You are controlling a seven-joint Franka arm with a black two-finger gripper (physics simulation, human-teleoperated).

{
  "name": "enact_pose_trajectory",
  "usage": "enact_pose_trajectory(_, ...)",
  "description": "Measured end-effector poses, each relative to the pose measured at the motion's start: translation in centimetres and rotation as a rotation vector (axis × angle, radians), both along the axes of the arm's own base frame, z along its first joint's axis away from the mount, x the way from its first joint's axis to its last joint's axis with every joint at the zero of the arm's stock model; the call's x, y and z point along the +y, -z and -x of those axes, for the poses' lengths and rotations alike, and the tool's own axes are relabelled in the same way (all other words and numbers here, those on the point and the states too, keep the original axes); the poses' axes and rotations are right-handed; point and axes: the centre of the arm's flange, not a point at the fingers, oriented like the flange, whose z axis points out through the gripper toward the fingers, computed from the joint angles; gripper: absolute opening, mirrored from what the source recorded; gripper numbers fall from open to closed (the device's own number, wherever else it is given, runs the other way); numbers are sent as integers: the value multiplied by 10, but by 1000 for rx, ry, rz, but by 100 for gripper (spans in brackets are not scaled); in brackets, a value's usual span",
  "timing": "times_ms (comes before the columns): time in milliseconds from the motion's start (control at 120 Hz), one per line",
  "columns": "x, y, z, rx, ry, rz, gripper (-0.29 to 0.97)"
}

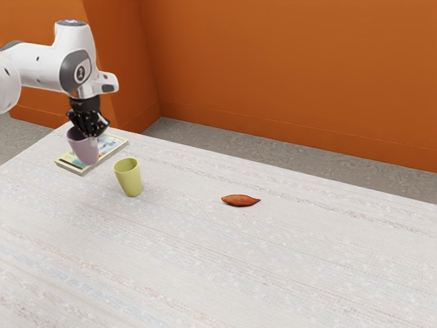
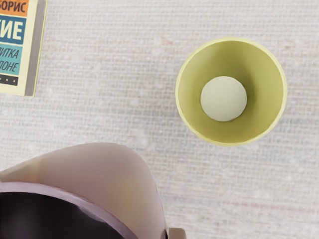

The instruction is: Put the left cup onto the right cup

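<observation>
Holding the purple cup (image 1: 83,148) gripped at its rim in our tool (image 1: 87,130), lifted beside the book (image 1: 110,144), we judge the transfer step under way; next, centre it over the upright yellow-green cup (image 1: 128,177) on the surface (image 1: 273,260) and lower.

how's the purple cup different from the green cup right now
The purple cup is held by its rim in the gripper; the green cup stands free on the table. The purple cup tilts a little; the green cup is upright. Both are tapered, handleless, open end up.
</observation>
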Motion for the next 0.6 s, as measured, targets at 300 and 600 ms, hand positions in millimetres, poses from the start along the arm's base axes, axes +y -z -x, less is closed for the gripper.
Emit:
enact_pose_trajectory(300, -21, 2, -52, -32, 55, 12, -10)
enact_pose_trajectory(600, -49, 14, -78, -14, 106, 39, -10)
